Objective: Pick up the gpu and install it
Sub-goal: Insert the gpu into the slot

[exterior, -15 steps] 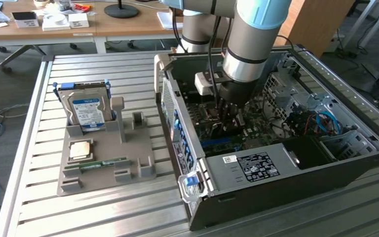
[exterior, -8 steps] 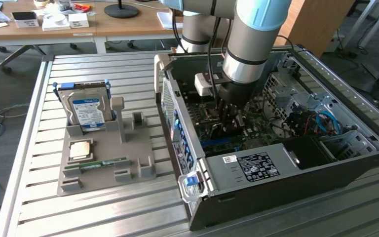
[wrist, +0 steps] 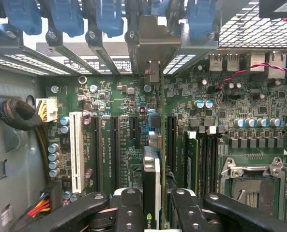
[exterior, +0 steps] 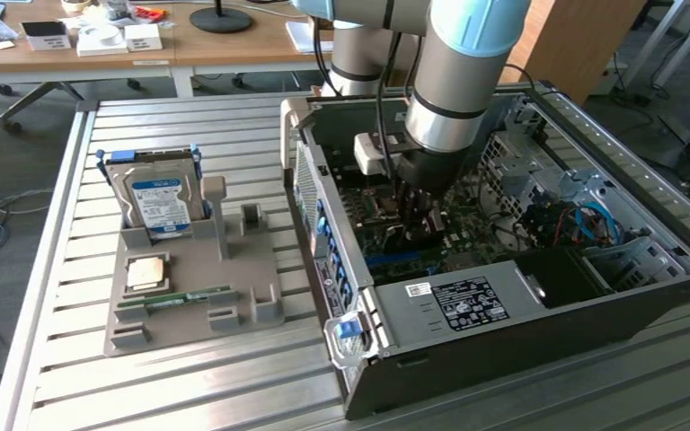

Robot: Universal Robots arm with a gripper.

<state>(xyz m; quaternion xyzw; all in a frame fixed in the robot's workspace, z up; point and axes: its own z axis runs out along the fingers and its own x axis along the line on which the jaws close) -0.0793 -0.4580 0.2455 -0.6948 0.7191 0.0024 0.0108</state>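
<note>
The gpu [wrist: 152, 179] stands on edge between my fingers [wrist: 128, 208], a thin card with a dark face. Its silvery end bracket [wrist: 155, 48] reaches up to the rear slot openings under the blue latches. My gripper [wrist: 155, 195] is shut on the card, one finger on each side. The card hangs over the green motherboard [wrist: 119, 101], in line with the black expansion slots [wrist: 112, 145]; whether it sits in a slot I cannot tell. In the exterior view my gripper [exterior: 423, 202] is down inside the open computer case [exterior: 537, 350], with the dark gpu [exterior: 411, 232] below it.
A white slot [wrist: 76, 150] and an open processor socket [wrist: 252, 183] flank the card. Cable bundles [wrist: 22, 113] lie close by. Outside the case, a grey holder [exterior: 190, 287] carries a hard drive [exterior: 159, 202], a chip [exterior: 145, 272] and a memory stick [exterior: 177, 296]. The power supply [exterior: 465, 301] fills the case's near end.
</note>
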